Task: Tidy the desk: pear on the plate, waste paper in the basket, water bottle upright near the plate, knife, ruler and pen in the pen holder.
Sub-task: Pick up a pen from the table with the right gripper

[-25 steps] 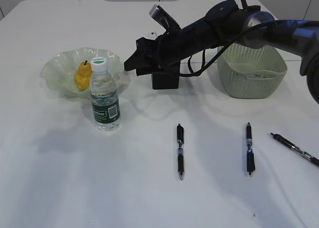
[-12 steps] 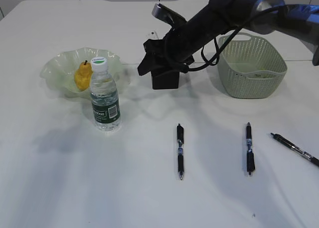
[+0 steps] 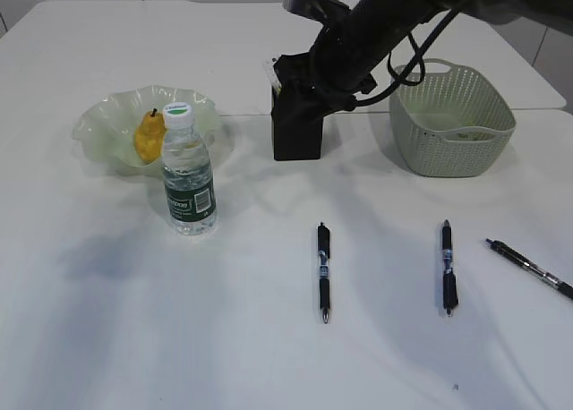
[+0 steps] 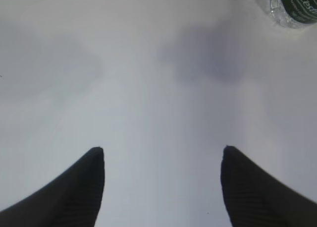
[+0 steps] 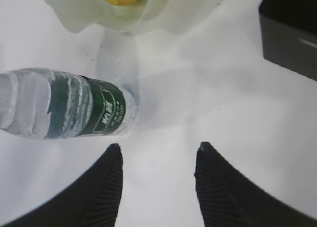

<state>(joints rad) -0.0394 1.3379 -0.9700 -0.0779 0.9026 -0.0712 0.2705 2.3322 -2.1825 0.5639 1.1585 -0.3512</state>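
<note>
Right hand (image 5: 157, 160) open, nothing between its fingers, poised above the bench (image 3: 107, 320) at the pen holder (image 3: 296, 123). Ahead of it, to its left: water bottle (image 3: 188, 173) upright, just beside the plate (image 3: 98, 128). Farther ahead: pear (image 3: 148, 137) resting on that plate. To its right, close by: pen holder corner. Behind the arm: basket (image 3: 452, 123). Left hand (image 4: 162, 160) open and empty, over bare bench, bottle base at the far right ahead of it. 3 pens (image 3: 323, 271) flat on the bench, well apart from both hands. Ruler and waste paper not discernible.
</note>
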